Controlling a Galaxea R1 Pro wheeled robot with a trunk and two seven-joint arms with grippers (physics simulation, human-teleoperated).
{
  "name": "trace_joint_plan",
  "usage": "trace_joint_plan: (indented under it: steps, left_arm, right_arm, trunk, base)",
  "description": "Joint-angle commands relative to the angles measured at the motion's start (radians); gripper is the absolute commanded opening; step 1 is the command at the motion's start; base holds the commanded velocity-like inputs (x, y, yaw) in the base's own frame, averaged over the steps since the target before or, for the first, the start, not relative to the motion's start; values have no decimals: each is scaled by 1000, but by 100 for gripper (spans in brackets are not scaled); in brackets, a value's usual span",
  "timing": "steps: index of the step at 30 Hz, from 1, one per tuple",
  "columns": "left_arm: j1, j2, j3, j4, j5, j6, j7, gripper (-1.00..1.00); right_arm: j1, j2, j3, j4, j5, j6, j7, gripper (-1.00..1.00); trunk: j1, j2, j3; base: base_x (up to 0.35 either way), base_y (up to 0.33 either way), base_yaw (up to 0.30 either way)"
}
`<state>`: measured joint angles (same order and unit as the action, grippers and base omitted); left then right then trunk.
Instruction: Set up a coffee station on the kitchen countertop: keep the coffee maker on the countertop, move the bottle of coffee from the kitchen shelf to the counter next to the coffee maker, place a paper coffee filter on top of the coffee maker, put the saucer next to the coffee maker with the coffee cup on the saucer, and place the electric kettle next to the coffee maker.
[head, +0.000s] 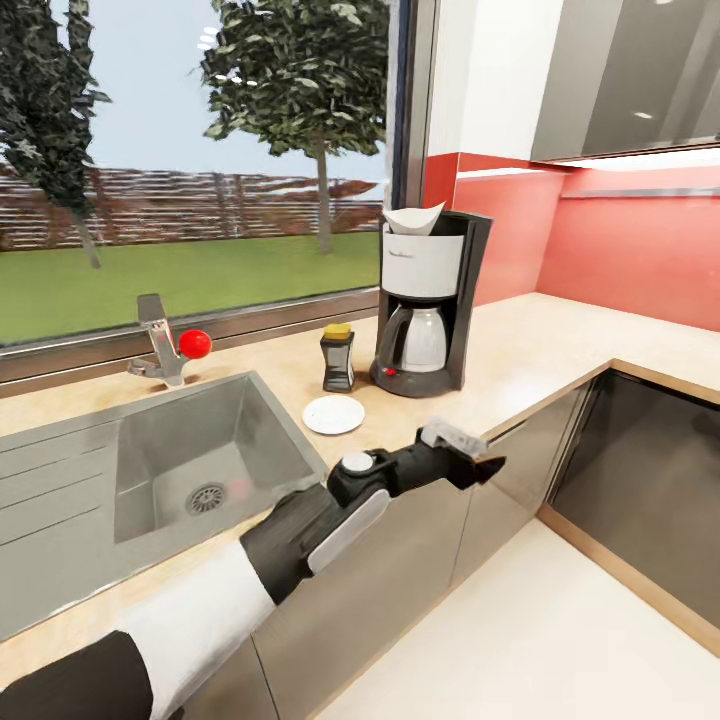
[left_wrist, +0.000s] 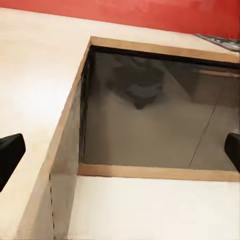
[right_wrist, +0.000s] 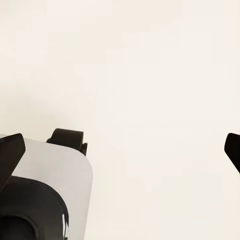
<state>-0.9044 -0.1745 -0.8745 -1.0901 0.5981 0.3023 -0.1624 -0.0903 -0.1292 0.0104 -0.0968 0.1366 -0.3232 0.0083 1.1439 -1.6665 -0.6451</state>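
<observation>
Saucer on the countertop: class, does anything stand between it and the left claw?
Nothing visible does. The saucer lies on bare countertop before the bottle of coffee; the left claw hangs off the counter's front edge, open.

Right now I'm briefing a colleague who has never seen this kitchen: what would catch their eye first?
Probably the coffee maker, black and white against the red wall, with the paper coffee filter on its top. Just to its left on the kitchen countertop stand the bottle of coffee and, nearer the edge, the bare white saucer. In front, the left end effector hangs open past the counter edge.
</observation>
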Motion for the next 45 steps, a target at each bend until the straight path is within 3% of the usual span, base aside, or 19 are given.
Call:
trace_joint_plan:
  steps: [1,5,7,10,11,14,16,18,20,22,24,33,38,42,43,45]
  left_arm:
    - [26,0,-30,-3,8,-2,-11,100]
    - [107,0,-84,-1,8,-74,-23,100]
    - [198,0,-104,22,8,-166,-27,100]
    - [275,0,-130,63,7,-244,-30,100]
    - [297,0,-156,93,7,-265,-30,100]
    - [342,0,-191,158,7,-311,-35,100]
    - [410,5,-202,263,6,-386,-93,100]
    - [426,10,-204,310,6,-403,-132,100]
    - [447,14,-203,378,6,-419,-180,100]
    - [458,14,-191,388,8,-421,-190,100]
    - [461,3,-180,399,8,-419,-179,100]
    - [461,2,-131,408,8,-419,-177,100]
    - [461,2,-131,408,8,-419,-177,100]
    - [445,0,-108,386,6,-416,-159,100]
    - [443,0,-49,371,5,-416,-157,100]
    - [443,0,-47,371,5,-416,-157,100]
  right_arm:
    - [0,-1,0,1,5,-3,1,100]
    - [-1,-1,0,1,5,-3,3,100]
    - [0,-1,0,2,5,-3,4,100]
    - [0,-1,0,2,5,-3,5,100]
    - [0,-1,0,2,5,-3,5,100]
    - [0,-1,0,2,5,-3,5,100]
    - [0,-2,0,2,5,-3,5,100]
    - [0,-2,0,2,5,-3,6,100]
    - [0,-2,0,2,5,-2,6,100]
    - [-12,-7,0,-9,0,-7,12,100]
    - [-16,-7,0,-9,0,-7,12,100]
    - [-16,-7,0,-9,0,-7,12,100]
    - [-16,-7,0,-9,0,-7,12,100]
    - [-25,-7,10,-13,10,-9,9,100]
    - [-27,-7,12,-14,12,-10,9,100]
    - [-28,-7,12,-14,12,-10,9,100]
  trunk:
    - [0,0,-1]
    - [0,0,-1]
    - [0,0,-1]
    - [0,0,-1]
    - [0,0,-1]
    - [0,0,-1]
    - [0,0,-1]
    - [0,0,-1]
    - [0,0,-1]
    - [0,0,-1]
    - [0,0,-1]
    - [0,0,-1]
    - [0,0,-1]
    - [0,0,-1]
    - [0,0,-1]
    - [0,0,-1]
  base:
    - [0,0,0]
    - [0,0,0]
    - [0,0,0]
    - [0,0,0]
    - [0,0,0]
    - [0,0,0]
    - [0,0,0]
    - [0,0,0]
    - [0,0,0]
    - [0,0,0]
    - [0,0,0]
    - [0,0,0]
    - [0,0,0]
    - [0,0,0]
    - [0,0,0]
    - [-4,0,0]
